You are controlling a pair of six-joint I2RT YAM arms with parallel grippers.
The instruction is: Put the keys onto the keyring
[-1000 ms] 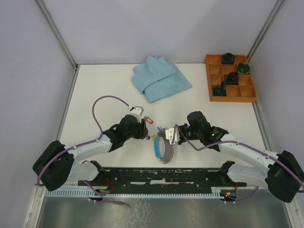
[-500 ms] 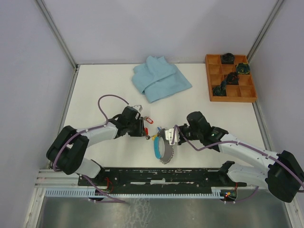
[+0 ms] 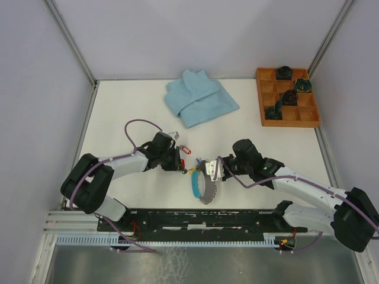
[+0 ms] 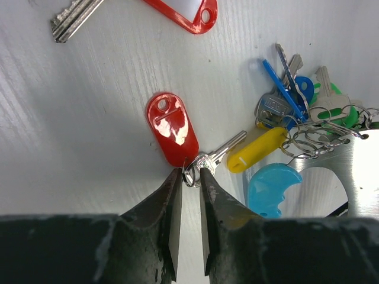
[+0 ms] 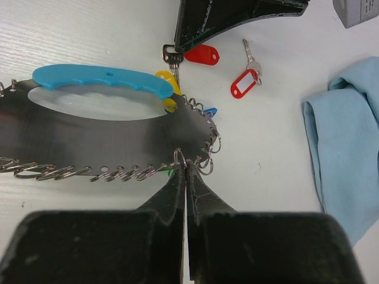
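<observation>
Left claw tighter around red-tagged key

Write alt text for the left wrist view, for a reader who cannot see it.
The left gripper, at the bottom edge, has its two dark fingertips flanking the small ring of a red-tagged key on the white table. To the right lie more tagged keys by the keyring.

Pale lavender walls are enclosing a white table on three sides, with metal struts running up the corners. Soft, even light is falling throughout. Below the near edge, a grey sheet is showing, possibly brushed metal.
</observation>
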